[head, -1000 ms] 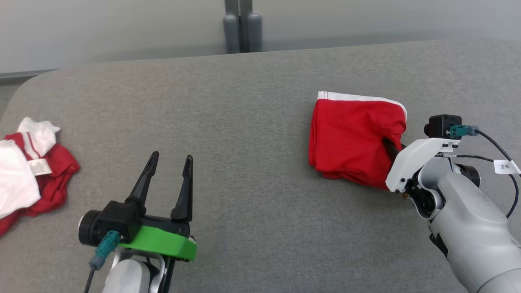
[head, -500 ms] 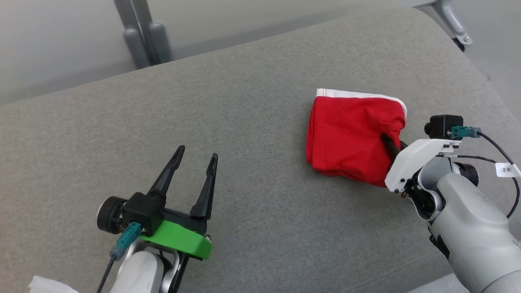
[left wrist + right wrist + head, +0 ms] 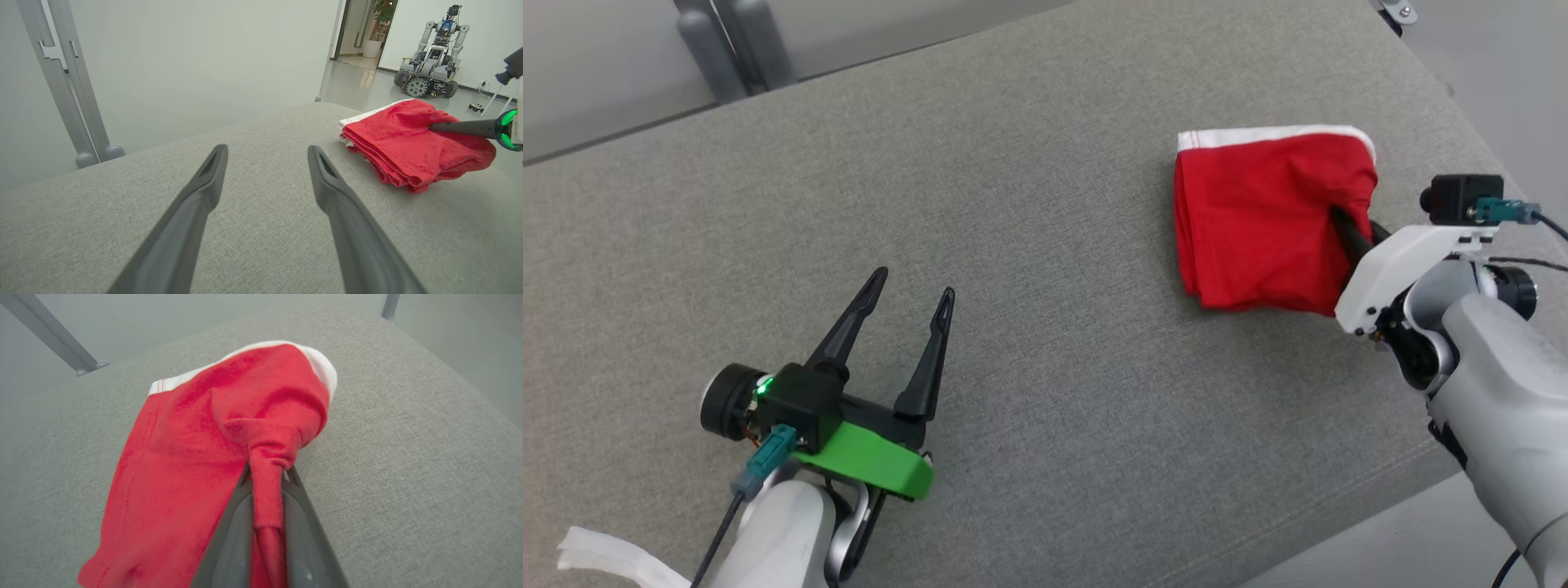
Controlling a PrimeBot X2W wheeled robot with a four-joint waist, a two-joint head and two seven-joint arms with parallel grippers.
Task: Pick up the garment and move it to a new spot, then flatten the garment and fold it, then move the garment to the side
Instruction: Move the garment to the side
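- On the far right of the grey fabric-covered table (image 3: 1045, 204), the folded red cloth garment with a white band (image 3: 1258, 220) lies near the edge.
- Right gripper (image 3: 1339, 219) pinches a bunched fold at its right side.
- Left gripper (image 3: 913, 283), near left, fingers spread wide, empty.

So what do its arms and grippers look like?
Both arms are pale grey. Each gripper has two long, dark, tapering fingers. The left gripper sits on a green bracket, the right gripper on a white bracket. Each wrist carries a black camera with a teal plug and a dark cable.
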